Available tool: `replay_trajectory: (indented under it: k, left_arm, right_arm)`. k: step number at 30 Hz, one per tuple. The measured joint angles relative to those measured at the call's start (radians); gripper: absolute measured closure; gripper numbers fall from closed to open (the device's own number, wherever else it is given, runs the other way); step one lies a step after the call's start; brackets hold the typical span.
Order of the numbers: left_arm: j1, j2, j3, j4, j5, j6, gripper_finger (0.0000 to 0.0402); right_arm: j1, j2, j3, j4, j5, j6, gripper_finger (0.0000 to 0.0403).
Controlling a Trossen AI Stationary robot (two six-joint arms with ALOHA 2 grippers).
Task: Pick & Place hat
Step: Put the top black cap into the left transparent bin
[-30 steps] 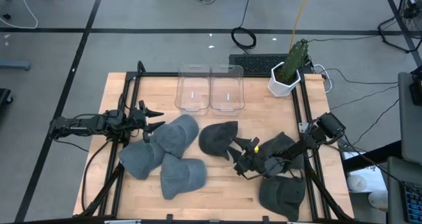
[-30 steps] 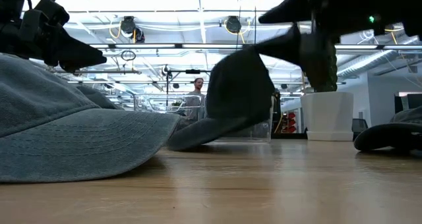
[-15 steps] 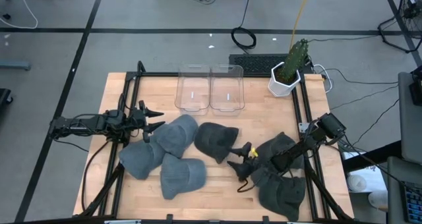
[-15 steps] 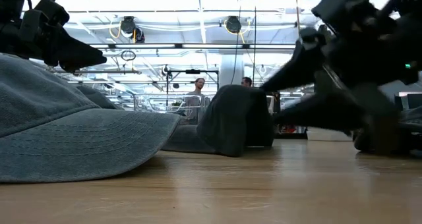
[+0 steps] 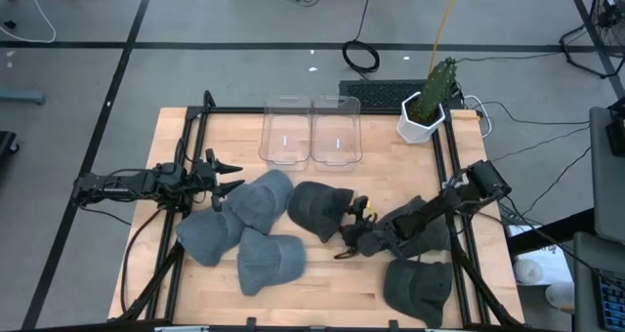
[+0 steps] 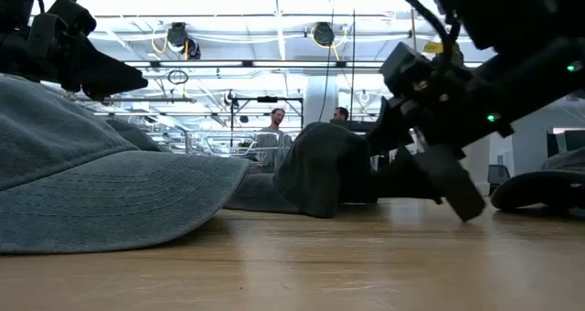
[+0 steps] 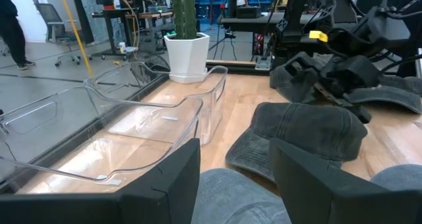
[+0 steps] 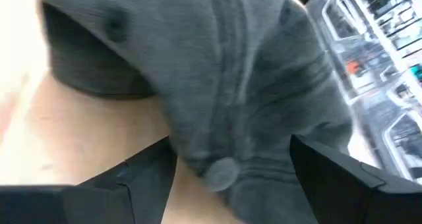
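Note:
A dark grey hat [image 5: 317,212] lies on the wooden table [image 5: 312,293] near its middle, crown up, brim on the wood. Its top button [image 8: 221,173] shows in the right wrist view. My right gripper [image 5: 344,242] is open low over the table at the hat's right side, its two fingers [image 8: 135,184] reaching past either side of the crown. My left gripper [image 5: 232,176] waits open at the table's left, level above a lighter grey hat [image 5: 264,200]. My right gripper's open fingers stand on either side of the dark hat's crown [image 8: 224,118], coming in low from the table's right. I cannot tell whether they touch it. The hat lies on the table.
Two more light grey hats [image 5: 208,236] [image 5: 269,259] lie near the left. Dark hats [image 5: 418,288] lie under and beside the right arm. Two clear bins [image 5: 311,132] stand at the far edge, with a potted cactus [image 5: 425,107] to their right.
The dark hat, which stood tipped up on its brim, has settled down onto the table. My right gripper has sunk toward the table, rolled about its own line, and swung toward the hat; its fingers have stayed apart.

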Motion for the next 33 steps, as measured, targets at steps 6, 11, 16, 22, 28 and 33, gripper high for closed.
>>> replay_trajectory:
  k: [6,11,16,22,28,33]
  left_arm:
    - [0.000,0.000,0.000,0.000,0.000,0.000,0.0210]
    - [-0.001,0.000,0.000,0.000,0.000,0.000,0.0210]
    - [0.000,0.000,0.000,0.000,0.000,0.000,0.0210]
    - [0.000,0.000,0.000,0.000,0.000,0.000,0.0210]
    - [0.000,0.000,0.000,0.000,0.000,0.000,0.0210]
    - [0.000,0.000,0.000,0.000,0.000,0.000,0.0210]
  right_arm:
    - [-0.059,0.001,-0.002,0.040,0.053,-0.058,0.0120]
    - [-0.055,0.003,-0.003,0.101,0.052,-0.147,0.0133]
    - [-0.023,0.005,-0.004,0.295,0.073,-0.335,0.0183]
    - [-0.011,0.005,-0.004,0.376,0.018,-0.415,0.0267]
    - [-0.034,0.005,-0.003,0.263,0.017,-0.377,0.0332]
    - [-0.063,0.004,-0.003,0.188,0.016,-0.368,0.0346]
